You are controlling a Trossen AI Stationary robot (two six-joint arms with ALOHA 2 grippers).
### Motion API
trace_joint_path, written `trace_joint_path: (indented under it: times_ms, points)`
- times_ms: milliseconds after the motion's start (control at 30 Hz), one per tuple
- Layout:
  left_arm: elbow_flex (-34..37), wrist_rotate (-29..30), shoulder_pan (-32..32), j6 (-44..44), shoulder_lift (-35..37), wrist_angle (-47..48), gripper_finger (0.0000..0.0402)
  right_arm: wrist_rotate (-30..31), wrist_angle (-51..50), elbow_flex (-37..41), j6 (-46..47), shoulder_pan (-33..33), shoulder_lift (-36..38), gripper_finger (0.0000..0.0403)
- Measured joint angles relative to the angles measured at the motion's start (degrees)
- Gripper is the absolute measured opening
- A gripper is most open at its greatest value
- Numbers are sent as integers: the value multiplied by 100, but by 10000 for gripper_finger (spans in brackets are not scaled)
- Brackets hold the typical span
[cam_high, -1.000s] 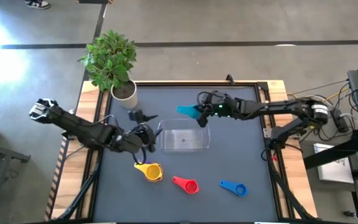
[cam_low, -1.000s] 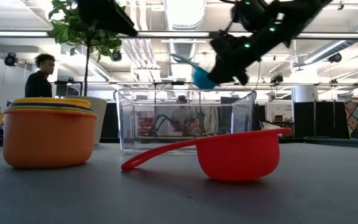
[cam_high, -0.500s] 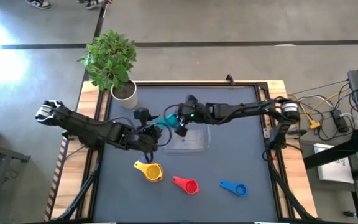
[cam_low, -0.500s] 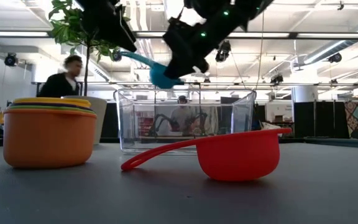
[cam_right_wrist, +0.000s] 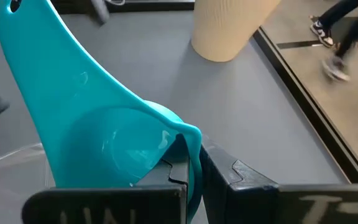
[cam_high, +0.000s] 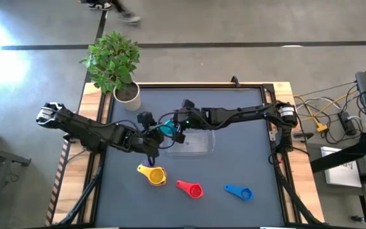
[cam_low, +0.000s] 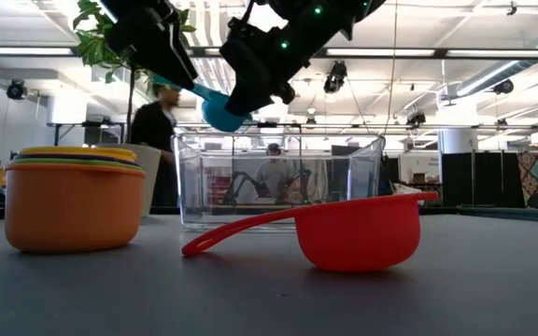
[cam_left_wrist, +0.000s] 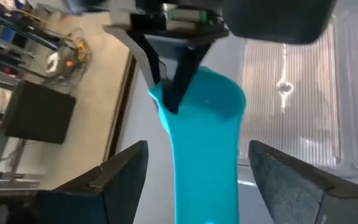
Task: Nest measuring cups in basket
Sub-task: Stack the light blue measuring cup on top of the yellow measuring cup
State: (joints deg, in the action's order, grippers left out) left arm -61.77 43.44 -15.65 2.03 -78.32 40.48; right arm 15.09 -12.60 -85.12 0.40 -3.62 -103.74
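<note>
Table (cam_high: 246, 159) of dark grey carries everything, with a potted plant (cam_high: 114, 62) at its far left corner. Basket (cam_high: 188, 142), clear and empty, sits near the middle. The right arm reaches across above it, and the right gripper (cam_high: 178, 126) is clamped on the rim of the light blue cup (cam_high: 166, 129), holding it in the air over the basket's left end; the right wrist view shows the two fingers pinching the cup wall. The left gripper (cam_high: 151, 138) meets it from the other side: in the left wrist view its fingers (cam_left_wrist: 120, 174) stand spread on either side of the cup's handle, not touching it. A stack of cups (cam_low: 73, 198), orange outermost with green and yellow rims showing, stands in front of the basket to the left. The red cup (cam_high: 190, 187) and the blue cup (cam_high: 239, 191) lie separately along the front. A person (cam_low: 162, 126) passes in the room behind.
</note>
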Motion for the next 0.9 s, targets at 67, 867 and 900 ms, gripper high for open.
trace_joint_path:
  times_ms: [67, 867, 900]
  points:
    - [4, -223, 4, 5, 0, 47, 254, 0, -27, 0, 24, 0, 0, 9]
    - [30, -172, 194, 15, -294, 252, 230, -2, -52, 7, 48, 0, 2, 9]
    - [30, -126, 199, 14, -316, 251, 230, -2, -53, 7, 48, 0, 2, 9]
